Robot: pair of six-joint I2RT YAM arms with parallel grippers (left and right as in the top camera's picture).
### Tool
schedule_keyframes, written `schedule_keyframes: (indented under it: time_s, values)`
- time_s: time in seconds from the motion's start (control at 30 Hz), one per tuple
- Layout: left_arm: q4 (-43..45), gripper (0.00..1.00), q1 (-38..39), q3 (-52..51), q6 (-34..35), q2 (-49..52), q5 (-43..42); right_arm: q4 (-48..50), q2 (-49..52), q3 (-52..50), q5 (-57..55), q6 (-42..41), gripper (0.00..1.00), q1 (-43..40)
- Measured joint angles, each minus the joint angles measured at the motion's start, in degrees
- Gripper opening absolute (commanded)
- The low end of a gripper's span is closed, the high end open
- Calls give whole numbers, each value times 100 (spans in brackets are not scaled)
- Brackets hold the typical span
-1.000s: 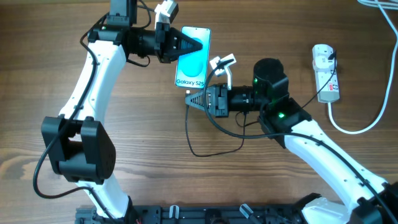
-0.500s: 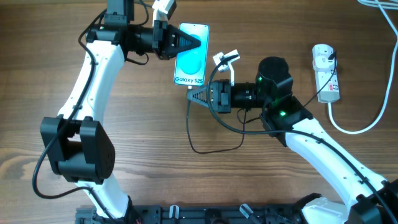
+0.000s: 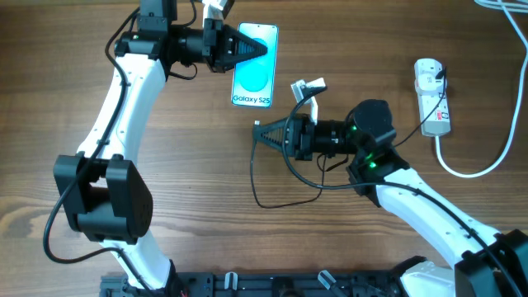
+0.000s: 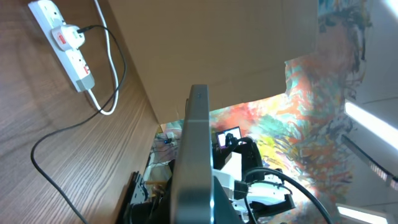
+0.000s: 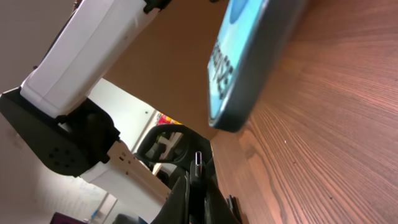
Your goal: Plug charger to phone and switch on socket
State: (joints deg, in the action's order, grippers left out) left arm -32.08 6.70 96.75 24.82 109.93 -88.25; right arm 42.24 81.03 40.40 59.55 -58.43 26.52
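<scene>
Left pincer is clamped on our turquoise-screened rectangular smartphone; right pincer is pinching the thin black charger cable by its metal tip, near the phone's foot but apart, we'd say.

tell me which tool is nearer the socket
Right. The right tool is mid-table, left of the socket; the left tool is farther left, gripping the phone.

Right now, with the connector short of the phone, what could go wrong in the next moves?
The left fingers pinch the phone near its top only, so a push from the charger tip might pivot it. The tip in the right fingers is apart from the phone's foot, and the phone looks tilted in the right wrist view, so it could miss the port.
</scene>
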Motion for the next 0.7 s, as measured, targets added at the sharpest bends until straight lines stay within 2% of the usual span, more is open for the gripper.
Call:
schedule_keyframes:
  time_s: [0.3, 0.7]
  values:
    - [-2, 4, 415, 0, 44, 0, 201, 74, 46, 0, -48, 85, 5, -2]
    - [-4, 4, 374, 0, 81, 0, 463, 70, 48, 0, 50, 321, 5, -350]
